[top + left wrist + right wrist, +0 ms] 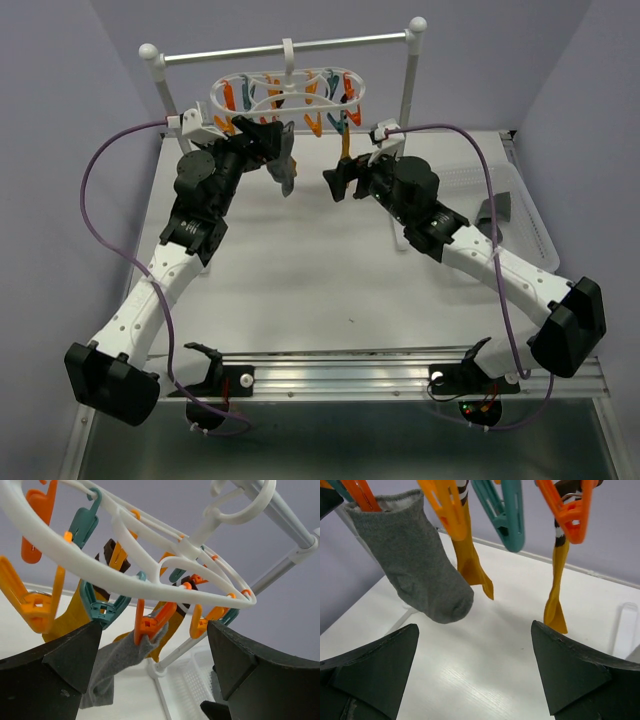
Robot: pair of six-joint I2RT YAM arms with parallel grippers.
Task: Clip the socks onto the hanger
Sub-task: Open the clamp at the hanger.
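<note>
Left gripper (154, 630) and right gripper (475, 627) gape wide, empty, below the hanger (125, 575), where a grey sock (415, 565) and two mustard socks (470, 565) hang clipped. Free jaws suit fetching the dark sock (496, 210) seemingly in the basket (535, 235).

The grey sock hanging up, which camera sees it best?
The right wrist view. The grey sock is close up in the upper left, cuff to toe, hanging from an orange clip. The left wrist view sees the sock from below, at a slant. The top view shows the sock small and dark.
</note>
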